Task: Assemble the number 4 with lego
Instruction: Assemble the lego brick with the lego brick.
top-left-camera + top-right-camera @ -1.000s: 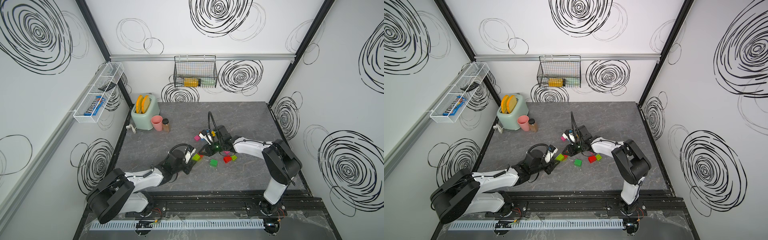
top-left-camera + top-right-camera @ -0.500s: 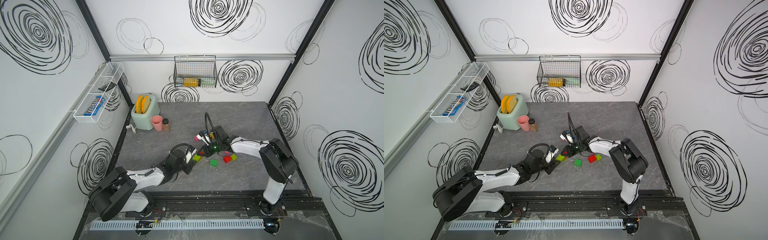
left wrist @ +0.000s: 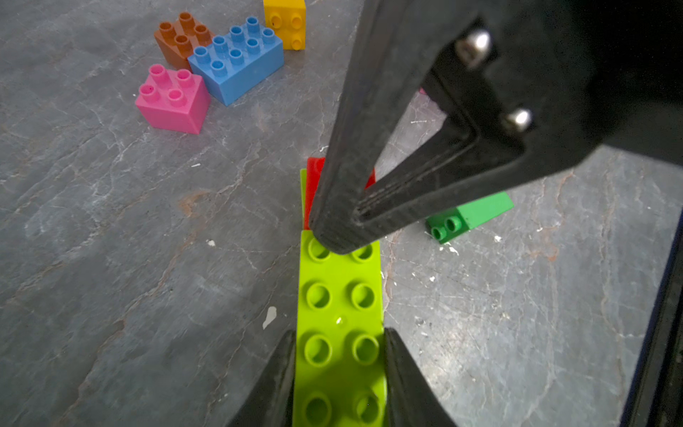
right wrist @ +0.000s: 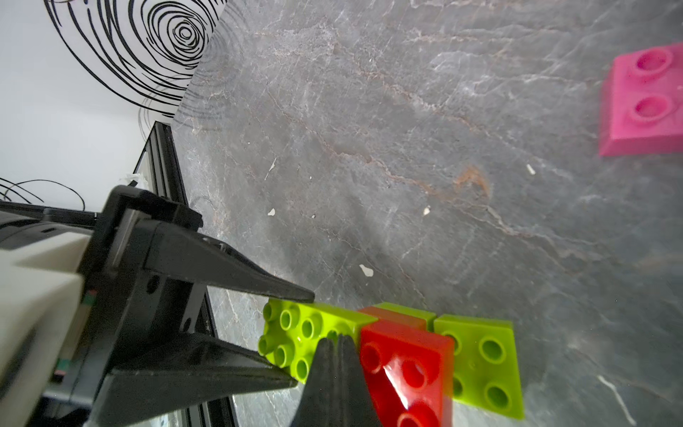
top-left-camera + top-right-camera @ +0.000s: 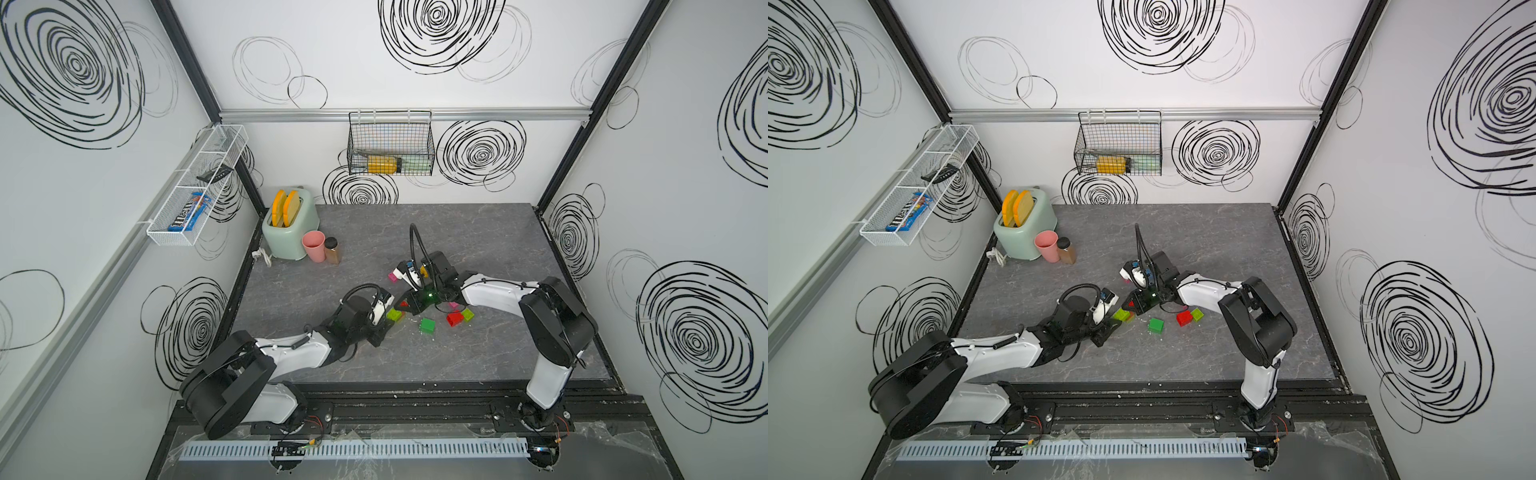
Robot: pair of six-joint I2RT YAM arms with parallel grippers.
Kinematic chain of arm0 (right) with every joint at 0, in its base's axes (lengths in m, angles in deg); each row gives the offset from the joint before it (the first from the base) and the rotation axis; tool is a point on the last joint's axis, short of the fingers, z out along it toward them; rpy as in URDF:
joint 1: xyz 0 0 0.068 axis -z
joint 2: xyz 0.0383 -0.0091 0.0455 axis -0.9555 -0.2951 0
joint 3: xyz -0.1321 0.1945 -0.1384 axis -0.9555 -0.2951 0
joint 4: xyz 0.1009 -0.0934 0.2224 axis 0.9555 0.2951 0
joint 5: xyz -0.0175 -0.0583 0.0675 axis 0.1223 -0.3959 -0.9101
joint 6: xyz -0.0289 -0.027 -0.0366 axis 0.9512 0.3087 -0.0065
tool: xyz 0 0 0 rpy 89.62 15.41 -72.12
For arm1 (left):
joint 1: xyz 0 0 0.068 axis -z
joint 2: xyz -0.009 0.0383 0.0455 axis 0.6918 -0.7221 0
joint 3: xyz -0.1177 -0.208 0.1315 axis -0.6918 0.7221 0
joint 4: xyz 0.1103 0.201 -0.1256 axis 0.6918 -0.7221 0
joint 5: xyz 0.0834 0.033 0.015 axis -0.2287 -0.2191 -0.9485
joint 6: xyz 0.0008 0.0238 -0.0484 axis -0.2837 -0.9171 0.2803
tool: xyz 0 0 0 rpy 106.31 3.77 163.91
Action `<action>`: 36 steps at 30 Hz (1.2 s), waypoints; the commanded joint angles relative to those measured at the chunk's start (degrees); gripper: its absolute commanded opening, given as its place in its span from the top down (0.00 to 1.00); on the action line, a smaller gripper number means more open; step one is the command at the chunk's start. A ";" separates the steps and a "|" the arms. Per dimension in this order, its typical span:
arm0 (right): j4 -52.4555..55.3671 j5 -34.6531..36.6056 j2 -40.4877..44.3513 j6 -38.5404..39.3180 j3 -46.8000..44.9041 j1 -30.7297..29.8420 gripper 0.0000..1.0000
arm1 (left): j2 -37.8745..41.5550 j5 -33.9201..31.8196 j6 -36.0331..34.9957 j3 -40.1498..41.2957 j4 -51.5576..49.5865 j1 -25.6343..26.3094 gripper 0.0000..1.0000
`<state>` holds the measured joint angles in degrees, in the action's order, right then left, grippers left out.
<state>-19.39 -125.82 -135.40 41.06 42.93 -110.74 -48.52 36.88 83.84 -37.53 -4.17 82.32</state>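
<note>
left tool [image 3: 338, 355] pinching lime brick [image 3: 340, 303] | right tool [image 4: 335, 342] pressed together | wire basket [image 5: 390, 137]: yellow bottle [image 5: 380, 164]

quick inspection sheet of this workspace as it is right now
surface: grey marbled tabletop, scattered white flecks
job's things: long lime brick with a red brick at its end; green brick, pink brick, blue brick, orange brick, yellow brick loose
clutter: toaster, pink cup, brown jar in a far corner
hands: left hand shut on the long lime brick; right hand shut, tips at that brick's end studs
cables: black cable loops over both wrists; toaster cord on the table
surroundings: wire basket and wire shelf on the walls
</note>
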 commanded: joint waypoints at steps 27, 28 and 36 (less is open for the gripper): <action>4.99 -6.40 2.41 -1.08 4.32 1.66 1.00 | -6.25 0.14 1.59 -7.87 -9.84 0.74 1.00; 5.02 -6.50 2.54 -1.16 4.32 1.66 1.00 | -6.25 0.24 1.58 -7.87 -9.83 0.74 1.00; 3.66 1.00 -2.45 -2.45 -3.52 2.24 1.00 | -6.51 0.56 1.37 -7.52 -9.26 0.75 1.00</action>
<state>-17.64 -128.53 -134.50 38.96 42.75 -109.08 -53.35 36.77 85.35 -45.31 -11.37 82.67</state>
